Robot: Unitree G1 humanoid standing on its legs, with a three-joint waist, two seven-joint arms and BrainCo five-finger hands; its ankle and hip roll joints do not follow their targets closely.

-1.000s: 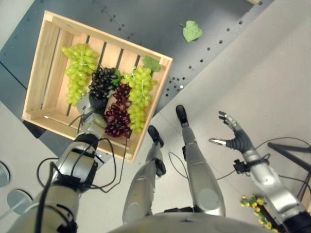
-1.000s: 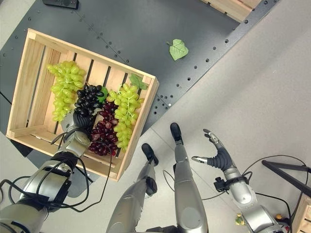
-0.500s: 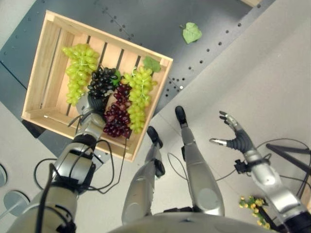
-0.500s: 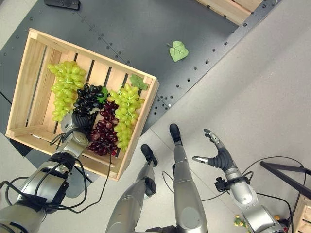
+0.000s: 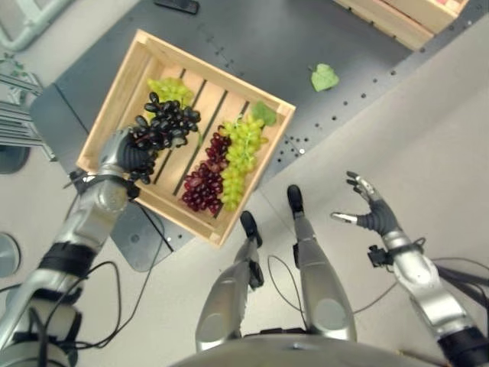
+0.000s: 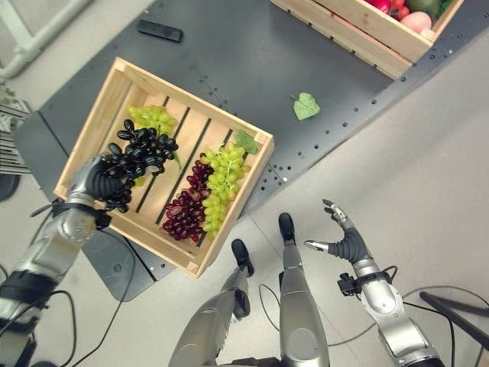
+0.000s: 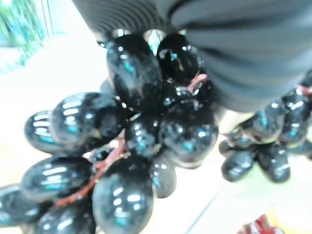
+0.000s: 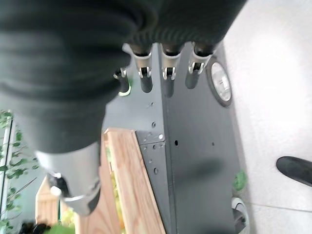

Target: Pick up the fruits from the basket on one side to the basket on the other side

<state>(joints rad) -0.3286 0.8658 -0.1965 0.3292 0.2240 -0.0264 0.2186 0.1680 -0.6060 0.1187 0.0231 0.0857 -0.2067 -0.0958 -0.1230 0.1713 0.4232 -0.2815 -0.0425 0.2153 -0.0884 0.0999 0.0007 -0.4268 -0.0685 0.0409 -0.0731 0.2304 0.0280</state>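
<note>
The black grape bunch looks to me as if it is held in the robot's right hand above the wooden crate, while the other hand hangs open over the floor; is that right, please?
Not quite: the black grape bunch is held in the left hand, fingers curled round it, above the wooden crate, as the right eye view shows. It is the right hand that hangs open over the floor.

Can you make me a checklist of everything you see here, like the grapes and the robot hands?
Surface: dark grey platform on a pale floor.
Job's things: black grapes held up over the near crate; green grapes, red grapes and a second green bunch lie inside. Far crate holds other fruit.
Clutter: loose green leaf; dark flat object.
Hands: left hand curled round the black grapes; right hand open, empty.
Cables: black ones by both arms.
Surroundings: pale metal frame and green plants beyond the platform.
</note>
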